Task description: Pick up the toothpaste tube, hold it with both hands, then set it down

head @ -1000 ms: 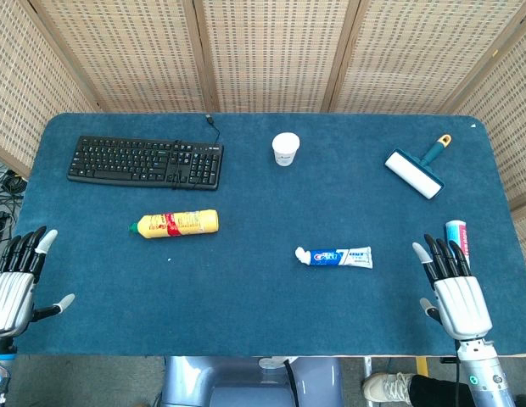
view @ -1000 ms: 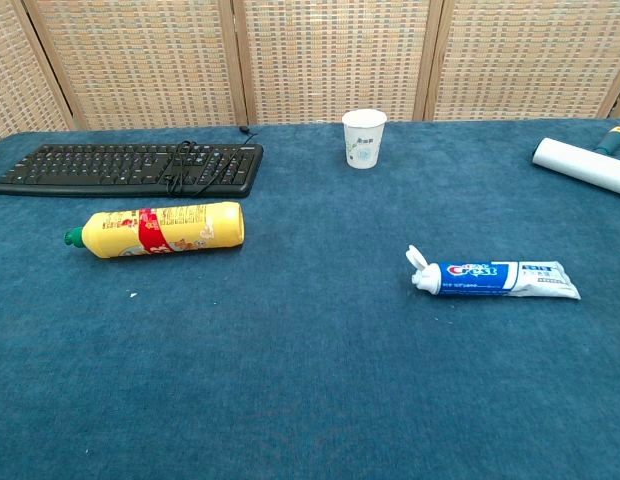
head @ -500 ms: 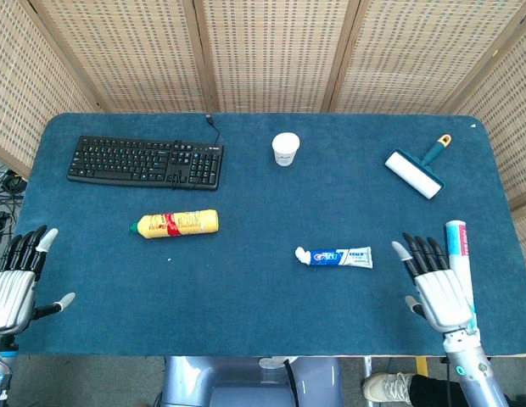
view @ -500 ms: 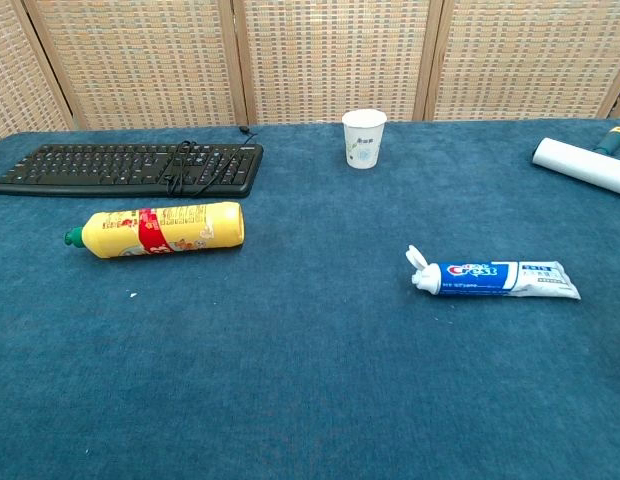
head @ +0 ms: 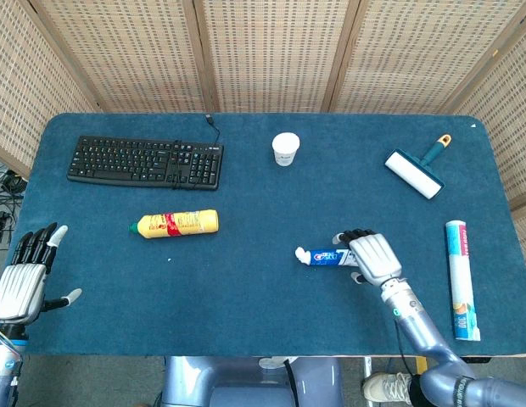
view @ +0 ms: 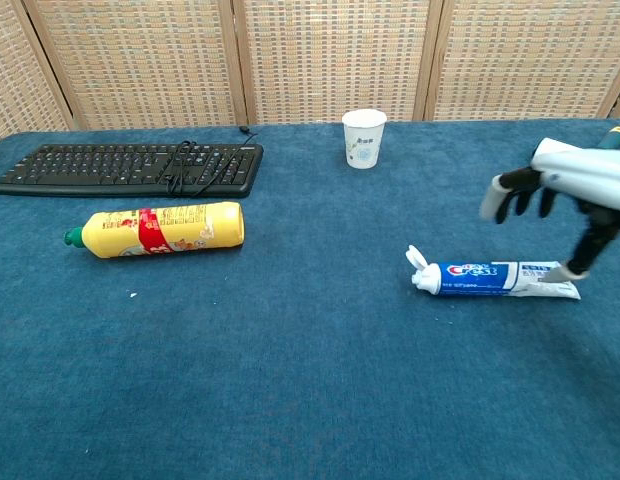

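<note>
The toothpaste tube (head: pixel 324 256) (view: pixel 485 277) lies flat on the blue table, white flip cap open at its left end. My right hand (head: pixel 373 257) (view: pixel 570 185) hovers over the tube's crimped tail, fingers spread and curved downward, holding nothing. In the chest view its thumb reaches down to the tail; whether it touches I cannot tell. The hand hides the tube's right end in the head view. Over the table's front left corner, my left hand (head: pixel 25 284) is raised with fingers spread and empty; only the head view shows it.
A yellow bottle (head: pixel 175 224) lies left of centre, a black keyboard (head: pixel 146 161) behind it. A paper cup (head: pixel 285 148) stands at the back middle. A lint roller (head: pixel 416 170) is at the back right, and a long white tube (head: pixel 459 275) lies by the right edge.
My right hand has swept left from the table's front right corner to above the tube's tail, uncovering the long white tube. The left hand has shifted slightly. The toothpaste has not moved.
</note>
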